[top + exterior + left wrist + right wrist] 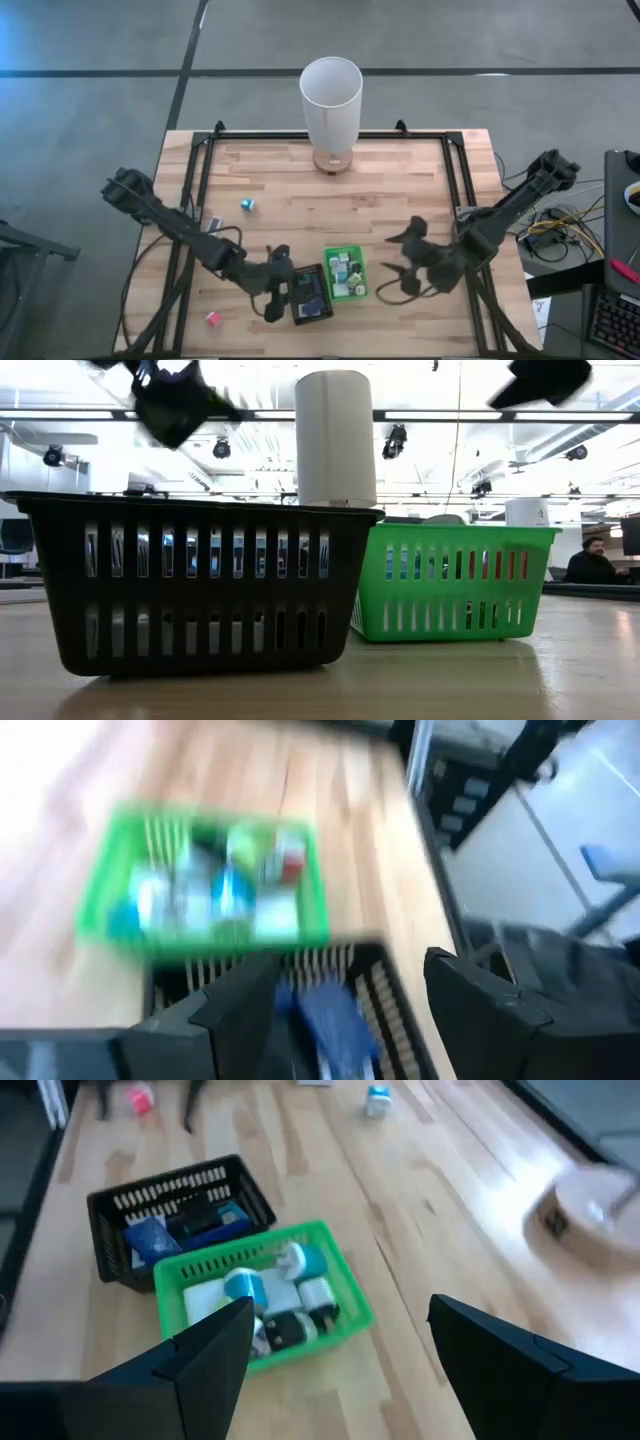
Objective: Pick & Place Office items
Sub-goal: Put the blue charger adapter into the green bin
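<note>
A green tray holds several small office items in white, teal and black. Beside it on the left, a black tray holds blue items. A blue item, a white one and a pink one lie loose on the wood. My left gripper hovers open at the black tray's left side, holding nothing. My right gripper hangs open to the right of the green tray, also with nothing between its fingers.
A tall white cylinder stands on a round wooden base at the table's far middle. A black frame runs along the table's left, right and far edges. Bare wood lies between the trays and the cylinder. A person sits in the room beyond.
</note>
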Motion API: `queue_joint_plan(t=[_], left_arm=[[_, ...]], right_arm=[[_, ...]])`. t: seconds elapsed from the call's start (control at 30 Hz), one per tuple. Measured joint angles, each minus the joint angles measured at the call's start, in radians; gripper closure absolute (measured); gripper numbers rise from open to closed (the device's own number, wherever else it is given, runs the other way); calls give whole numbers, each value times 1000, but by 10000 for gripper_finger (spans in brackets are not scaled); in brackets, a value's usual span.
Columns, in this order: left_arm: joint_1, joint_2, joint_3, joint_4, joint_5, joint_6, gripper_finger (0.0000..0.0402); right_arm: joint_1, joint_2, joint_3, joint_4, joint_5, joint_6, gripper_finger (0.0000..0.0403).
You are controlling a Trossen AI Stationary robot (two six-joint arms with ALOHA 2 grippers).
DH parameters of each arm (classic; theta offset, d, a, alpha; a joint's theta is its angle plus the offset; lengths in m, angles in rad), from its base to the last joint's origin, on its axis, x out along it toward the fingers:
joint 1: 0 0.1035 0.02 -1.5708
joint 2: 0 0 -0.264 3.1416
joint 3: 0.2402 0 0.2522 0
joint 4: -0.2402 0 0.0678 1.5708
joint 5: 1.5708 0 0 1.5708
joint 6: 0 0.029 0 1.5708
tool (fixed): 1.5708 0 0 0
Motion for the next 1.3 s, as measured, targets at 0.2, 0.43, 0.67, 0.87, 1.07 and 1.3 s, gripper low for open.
queue_joint_plan(t=[0.2, 0.43, 0.67, 0.87, 1.07, 1.3], left_arm=[[-56, -1, -1, 167, -190, 265, 149], [-62, -1, -5, 138, -242, 267, 149], [-60, -60, -6, -154, -496, 177, 149], [-34, -255, 26, -739, -570, -51, 149], [55, -468, 44, -1211, -433, -202, 149], [260, -579, 44, -1396, -211, -148, 149]], right_arm=[[36, -141, -249, 211, 32, 124, 104], [37, -112, -432, 648, 43, 28, 103], [37, -24, -428, 747, 107, -8, 101], [37, 68, -372, 746, 162, -35, 101], [-12, 123, -294, 747, 158, -167, 101], [-92, 181, -243, 745, 100, -215, 101]])
